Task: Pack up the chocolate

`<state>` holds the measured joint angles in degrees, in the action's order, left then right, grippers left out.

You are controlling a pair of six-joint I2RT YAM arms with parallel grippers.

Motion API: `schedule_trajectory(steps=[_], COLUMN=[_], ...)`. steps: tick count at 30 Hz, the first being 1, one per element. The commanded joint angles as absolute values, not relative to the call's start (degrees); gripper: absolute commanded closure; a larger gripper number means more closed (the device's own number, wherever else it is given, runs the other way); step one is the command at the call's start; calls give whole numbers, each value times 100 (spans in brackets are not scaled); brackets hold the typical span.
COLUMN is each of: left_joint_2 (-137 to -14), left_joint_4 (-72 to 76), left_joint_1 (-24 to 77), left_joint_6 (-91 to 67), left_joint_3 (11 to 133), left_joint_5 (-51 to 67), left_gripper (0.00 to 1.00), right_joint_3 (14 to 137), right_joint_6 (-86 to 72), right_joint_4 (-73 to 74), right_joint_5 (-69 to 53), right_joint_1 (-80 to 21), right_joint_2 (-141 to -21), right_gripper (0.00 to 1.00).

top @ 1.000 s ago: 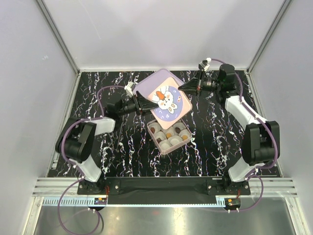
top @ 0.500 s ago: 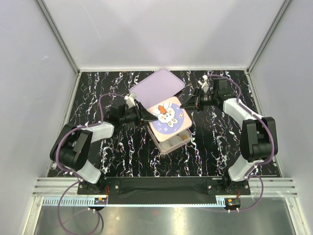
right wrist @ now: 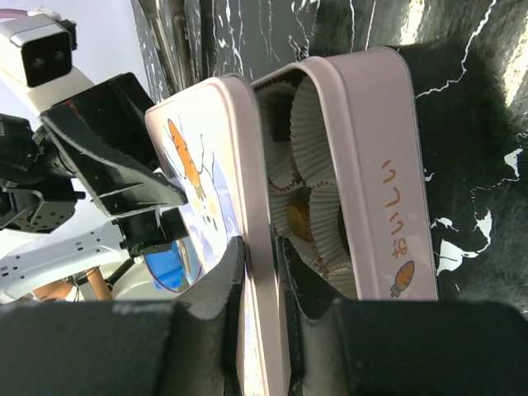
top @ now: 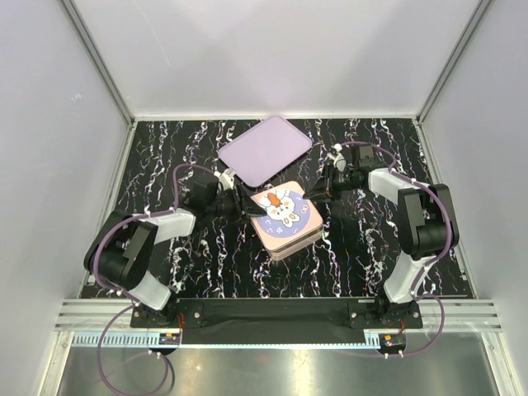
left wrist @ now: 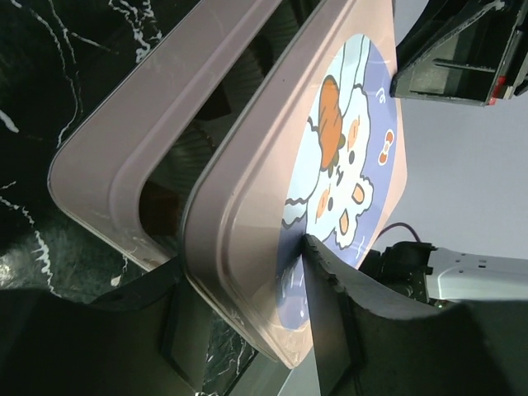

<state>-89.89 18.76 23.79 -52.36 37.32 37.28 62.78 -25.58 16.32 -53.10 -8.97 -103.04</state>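
Mostly hidden, the chocolate [right wrist: 295, 220] sits inside the pink tin [right wrist: 388, 165] at the middle of the table [top: 165, 148]. Through the gap under the lid, my right wrist camera catches one light-brown piece and a dark one beside it, each nested in a white paper cup [right wrist: 318, 132]. The cups stand side by side and fill the part of the tin I can see. From above none of this shows, because the bunny lid [top: 285, 210] covers nearly the whole tin and leaves only its near right wall in sight. The lid is not seated: both wrist views show it raised off the rim with an open gap between.

My left gripper [top: 242, 202] comes in from the left, low over the table. Its fingers are clamped on the lid's left edge, one pad on the printed face and the other underneath. My right gripper [top: 317, 191] reaches in from the right, with the arm bent back towards the right side of the table. Its fingers pinch the opposite edge of the lid, one on each side of the rim. Just beyond the tin, on the far side, a lavender tray [top: 264, 150] lies flat on the table.
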Motion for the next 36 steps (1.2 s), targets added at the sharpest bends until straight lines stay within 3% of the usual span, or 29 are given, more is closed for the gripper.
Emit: schedule_trajectory(steps=[1, 4, 20, 36], left_joint_2=[-8587, -8508, -8288, -7814], left_joint_4=[1882, 1504, 607, -255], left_joint_1=[2584, 2619, 2707, 2733], left_joint_6=[-4562, -4387, -4105, -3779], left_joint_3=[3788, 3858, 4210, 4597], left_joint_5=[3604, 3463, 3068, 2531], left_gripper=[50, 45, 34, 33], right_joint_3=[6486, 6574, 6645, 6460], right_joint_6=[-2312, -2154, -1855, -1705], right_joint_4=[1872, 2048, 2189, 1916], right_joint_5=[-5027, -4887, -4772, -5168], right_joint_1=[-1055, -1046, -1037, -1037], right_joint_2=[-10459, -10547, -10731, -10643], right_gripper=[82, 82, 82, 76])
